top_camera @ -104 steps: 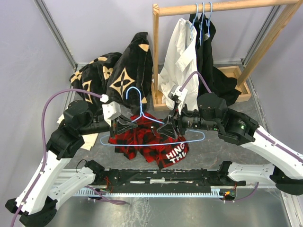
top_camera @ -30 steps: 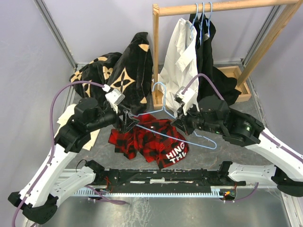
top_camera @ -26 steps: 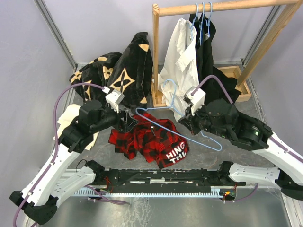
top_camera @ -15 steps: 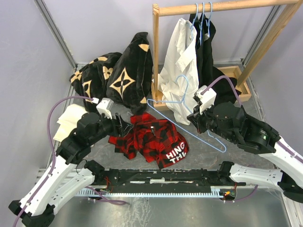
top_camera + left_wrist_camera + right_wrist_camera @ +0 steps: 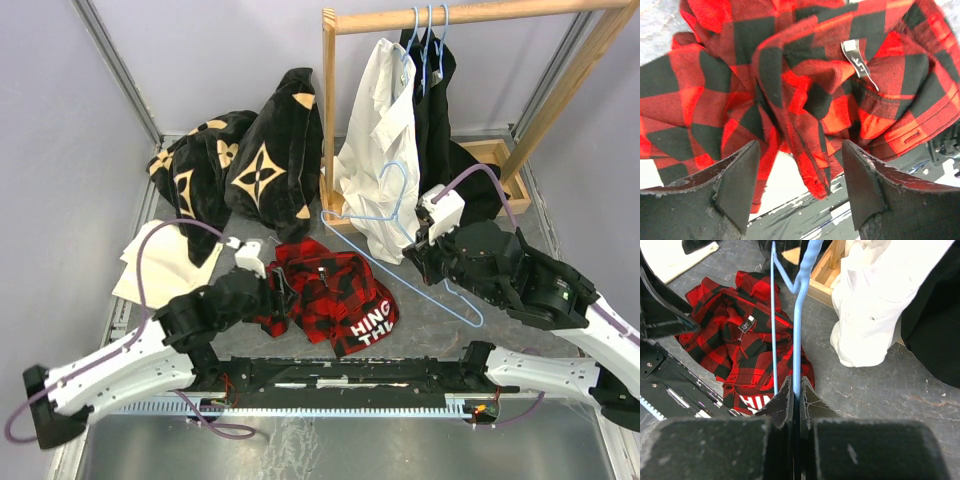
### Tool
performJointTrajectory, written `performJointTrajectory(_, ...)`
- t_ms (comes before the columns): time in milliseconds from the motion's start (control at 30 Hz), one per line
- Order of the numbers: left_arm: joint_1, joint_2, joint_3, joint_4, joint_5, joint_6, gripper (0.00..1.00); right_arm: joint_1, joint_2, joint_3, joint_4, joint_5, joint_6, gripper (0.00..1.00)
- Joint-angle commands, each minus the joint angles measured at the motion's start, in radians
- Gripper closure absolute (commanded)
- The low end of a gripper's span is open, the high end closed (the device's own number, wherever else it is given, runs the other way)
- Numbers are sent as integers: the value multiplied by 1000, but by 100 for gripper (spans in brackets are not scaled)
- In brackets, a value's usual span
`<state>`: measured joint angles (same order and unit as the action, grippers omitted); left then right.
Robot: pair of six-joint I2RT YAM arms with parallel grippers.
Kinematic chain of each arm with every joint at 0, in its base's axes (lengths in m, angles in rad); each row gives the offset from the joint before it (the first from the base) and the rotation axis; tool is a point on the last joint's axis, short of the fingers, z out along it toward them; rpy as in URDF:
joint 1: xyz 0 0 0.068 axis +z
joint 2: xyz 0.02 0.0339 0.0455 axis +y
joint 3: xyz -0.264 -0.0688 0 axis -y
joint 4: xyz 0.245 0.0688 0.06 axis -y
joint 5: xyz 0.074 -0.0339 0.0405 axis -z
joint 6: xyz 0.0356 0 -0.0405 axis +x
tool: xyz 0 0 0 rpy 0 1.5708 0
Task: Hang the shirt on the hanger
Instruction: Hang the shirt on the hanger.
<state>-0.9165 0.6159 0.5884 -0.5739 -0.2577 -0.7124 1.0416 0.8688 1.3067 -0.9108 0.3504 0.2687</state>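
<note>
Bright, even, diffuse light; no harsh glare in any view.
Top view is sharp except for the motion-blurred left arm, with soft, faint shadows just around the shirt (image 5: 330,295) and a dull sheen on the metal strip (image 5: 300,450) below the shirt. In the left wrist view the plaid is crisp, but the left fingers (image 5: 737,182) under the shirt are slightly soft. In the right wrist view the right fingers (image 5: 782,402) below the shirt are dark and blurred, and the hanger (image 5: 799,315) wire is soft near the lens.

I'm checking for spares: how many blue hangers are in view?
4. One hanger clamped in the right gripper; three hooks on the wooden rail, above the hanging clothes. Others may be hidden.
</note>
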Motion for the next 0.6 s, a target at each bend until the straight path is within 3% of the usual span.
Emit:
performJointTrajectory(0, -156, 90, 23, 55, -258, -138, 27, 0, -31, 0, 7, 32, 25, 100)
performJointTrajectory(567, -184, 183, 65, 31, -337, -151, 57, 0, -42, -18, 19, -15, 18, 100)
